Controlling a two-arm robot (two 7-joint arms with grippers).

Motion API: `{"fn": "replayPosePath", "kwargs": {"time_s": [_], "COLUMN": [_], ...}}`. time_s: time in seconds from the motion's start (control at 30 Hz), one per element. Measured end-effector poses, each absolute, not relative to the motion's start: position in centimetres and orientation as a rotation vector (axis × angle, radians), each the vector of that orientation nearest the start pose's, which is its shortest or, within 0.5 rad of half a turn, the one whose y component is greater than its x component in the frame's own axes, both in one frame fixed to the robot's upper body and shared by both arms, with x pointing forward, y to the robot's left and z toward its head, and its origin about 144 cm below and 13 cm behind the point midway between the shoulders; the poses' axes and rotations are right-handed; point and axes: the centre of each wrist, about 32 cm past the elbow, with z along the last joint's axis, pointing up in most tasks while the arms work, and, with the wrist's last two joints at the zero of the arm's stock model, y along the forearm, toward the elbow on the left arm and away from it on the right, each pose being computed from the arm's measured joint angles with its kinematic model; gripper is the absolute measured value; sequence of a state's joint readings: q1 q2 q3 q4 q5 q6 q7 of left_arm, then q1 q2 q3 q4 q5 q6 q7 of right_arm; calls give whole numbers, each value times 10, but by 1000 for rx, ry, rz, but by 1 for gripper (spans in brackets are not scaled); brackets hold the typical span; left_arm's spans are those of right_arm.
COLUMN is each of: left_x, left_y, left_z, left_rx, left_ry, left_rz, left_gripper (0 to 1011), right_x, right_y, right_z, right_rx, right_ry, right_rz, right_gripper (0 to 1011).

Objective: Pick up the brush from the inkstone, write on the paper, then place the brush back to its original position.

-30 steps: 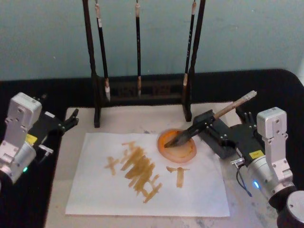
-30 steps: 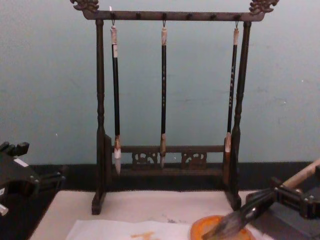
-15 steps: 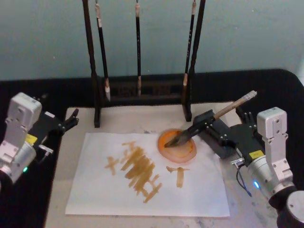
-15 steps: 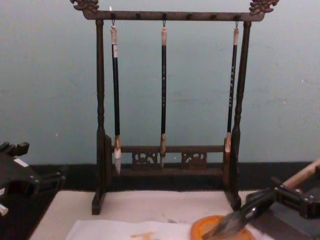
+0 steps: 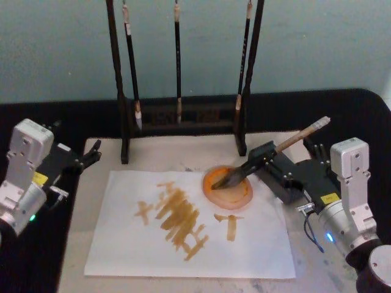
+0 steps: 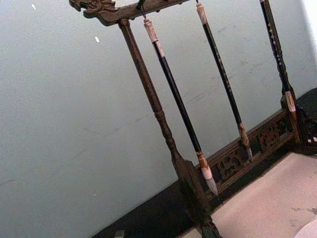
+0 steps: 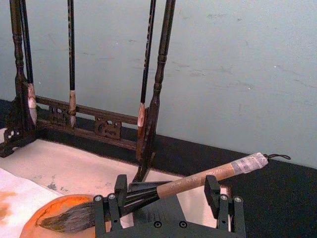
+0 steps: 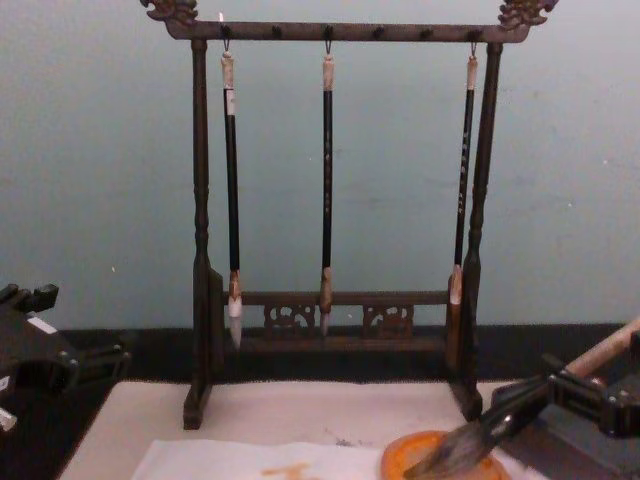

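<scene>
At centre-right of the head view, the right claw (image 5: 273, 160) is open around the thick beige-handled brush (image 5: 278, 148). Its long axis slants down-left, with the bristles over the round orange inkstone (image 5: 228, 188). The left claw (image 5: 85, 157) sits open at the left edge.

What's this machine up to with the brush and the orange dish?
The right gripper is around the brush, with the bristles resting in the orange dish. The paper already carries yellowish strokes, so the writing looks done and the brush is back at the dish. The left gripper waits off to the side, holding nothing. Three thin brushes hang on the rack behind.
</scene>
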State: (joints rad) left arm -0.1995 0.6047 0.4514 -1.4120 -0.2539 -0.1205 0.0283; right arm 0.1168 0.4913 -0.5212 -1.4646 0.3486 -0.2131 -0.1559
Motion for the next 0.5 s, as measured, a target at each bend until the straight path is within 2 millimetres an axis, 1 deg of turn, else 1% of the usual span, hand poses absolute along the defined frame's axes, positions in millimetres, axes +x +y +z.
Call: {"fn": "replayPosePath", "kwargs": {"time_s": [0.5], "left_x": [489], "left_y": [310], "left_z": [1140], "left_rx": [305], "left_ry": [-285], "left_rz": [1248], "left_gripper": [1010], "right_x": [455], "right_y": [-241], "right_z": [1109], "right_rx": [-87], "right_ry": [-129], "right_rz": [-1284], "right_gripper": [1000]}}
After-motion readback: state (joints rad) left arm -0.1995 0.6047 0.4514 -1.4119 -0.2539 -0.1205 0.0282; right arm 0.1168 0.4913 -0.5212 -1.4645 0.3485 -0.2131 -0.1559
